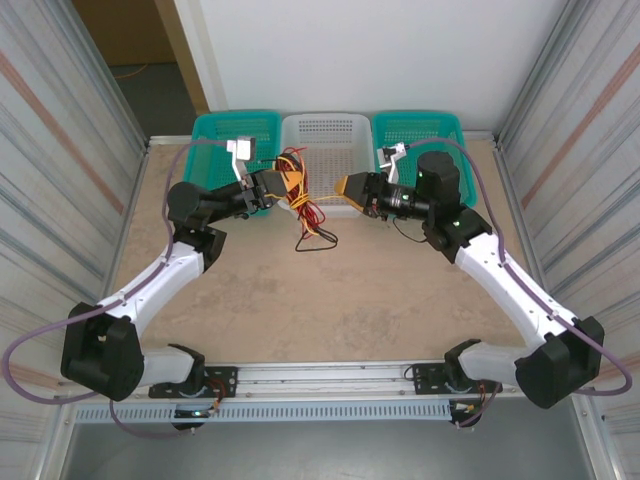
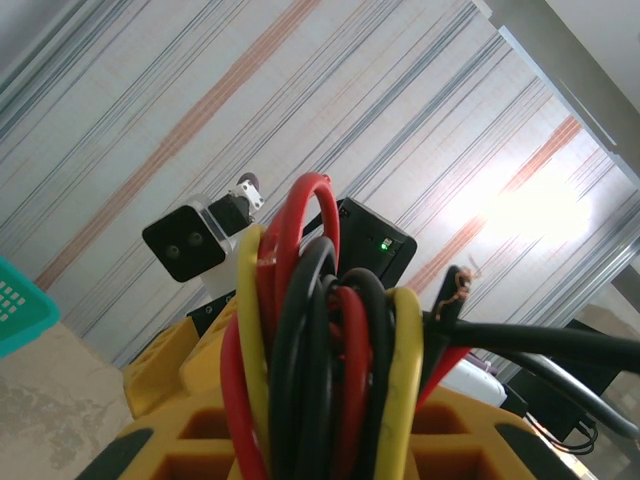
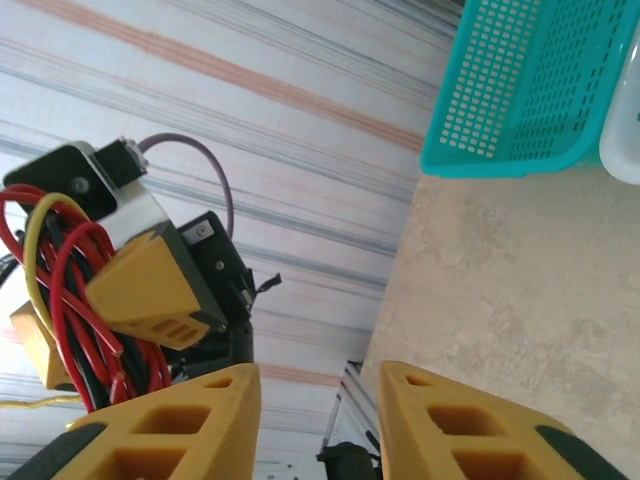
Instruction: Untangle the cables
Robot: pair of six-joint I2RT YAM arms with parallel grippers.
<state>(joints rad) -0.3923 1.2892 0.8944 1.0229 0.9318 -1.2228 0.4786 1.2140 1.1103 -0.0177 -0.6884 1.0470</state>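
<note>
Table (image 1: pixel 330 310): beige, bare in the near half up to the arm bases.

Cables (image 1: pixel 300 200): one knotted bunch of red, black and pale yellow wires, mid-table towards the far side, held up between the two grippers. A loose loop droops from it above the table.

Left gripper (image 1: pixel 283 192): clamped on the bunch from the left. Its wrist view has the wires packed between the yellow fingers, jaws nearly together.

Right gripper (image 3: pixel 315 385): faces the bunch from the right, just beside it. Jaws partly apart, and the gap between the fingers looks clear.

Far edge: left teal basket (image 1: pixel 215 135), white basket (image 1: pixel 325 125) and right teal basket (image 1: pixel 440 125) in a row.
</note>
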